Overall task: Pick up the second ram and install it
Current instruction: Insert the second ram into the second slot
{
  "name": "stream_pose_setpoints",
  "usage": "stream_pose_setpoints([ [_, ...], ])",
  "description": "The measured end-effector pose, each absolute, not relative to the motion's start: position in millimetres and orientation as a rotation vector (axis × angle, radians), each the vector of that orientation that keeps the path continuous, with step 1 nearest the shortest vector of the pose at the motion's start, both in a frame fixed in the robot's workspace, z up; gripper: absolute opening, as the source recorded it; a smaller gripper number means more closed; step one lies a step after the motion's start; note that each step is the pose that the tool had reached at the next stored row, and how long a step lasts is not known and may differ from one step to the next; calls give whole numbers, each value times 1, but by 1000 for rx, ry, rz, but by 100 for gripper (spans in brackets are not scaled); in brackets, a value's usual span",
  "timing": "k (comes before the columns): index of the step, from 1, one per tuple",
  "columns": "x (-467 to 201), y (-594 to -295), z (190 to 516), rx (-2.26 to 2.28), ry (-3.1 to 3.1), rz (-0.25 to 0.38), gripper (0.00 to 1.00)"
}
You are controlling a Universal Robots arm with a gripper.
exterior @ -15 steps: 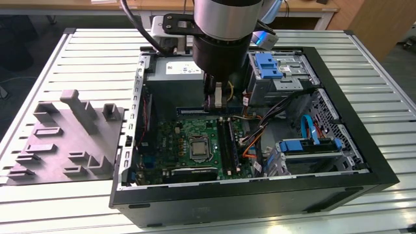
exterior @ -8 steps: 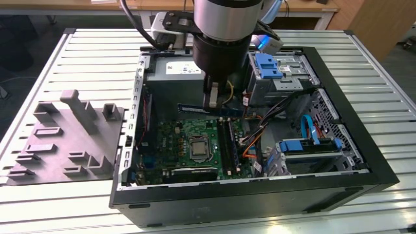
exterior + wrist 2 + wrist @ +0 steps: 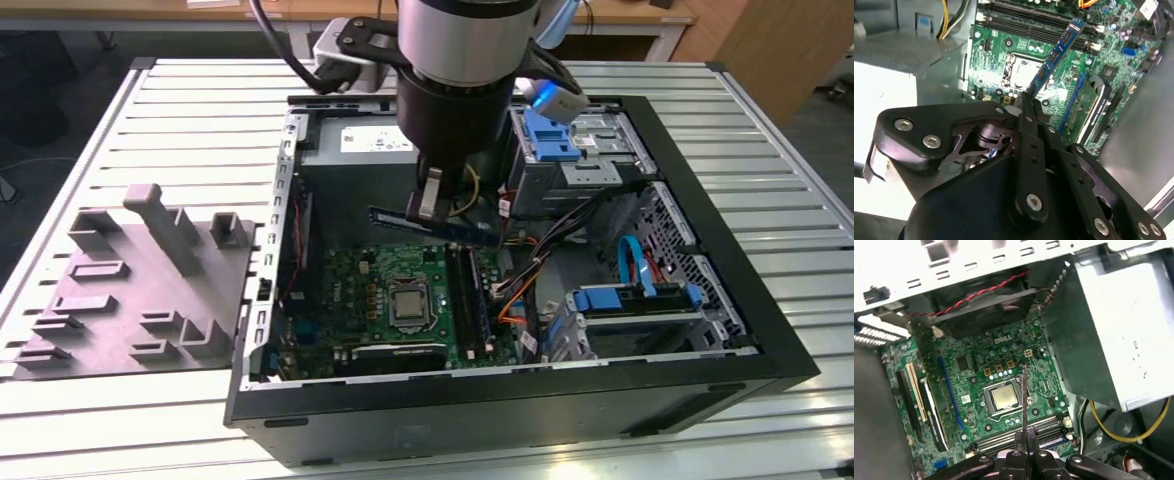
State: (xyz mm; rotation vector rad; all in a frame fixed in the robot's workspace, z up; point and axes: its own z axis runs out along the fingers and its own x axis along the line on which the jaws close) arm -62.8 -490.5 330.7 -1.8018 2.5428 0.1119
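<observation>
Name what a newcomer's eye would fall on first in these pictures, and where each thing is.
The gripper hangs inside the open computer case, shut on the second ram, a dark strip held in the air above the green motherboard. At the exterior view's left, a grey moulded fixture lies on the slatted table beside the case.

- Table: ribbed slats of bare metal, pale and matt.
- Computer case: smooth black outer wall with a dull sheen, and grey unpainted sheet metal inside.
- Fixture at the table's edge on the exterior view's left: grey, matt, plastic-looking.
- Motherboard: green lacquered board, faintly glossy.
- Processor lid: bright, smooth metal.
- Gripper: matt black links with shiny screw heads.
- Second ram: dark blue board with black chips.
</observation>
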Motion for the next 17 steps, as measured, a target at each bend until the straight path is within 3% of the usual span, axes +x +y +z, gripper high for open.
stream_pose_setpoints([
  [17,-63,-491,329,-1360,2792,104,12],
])
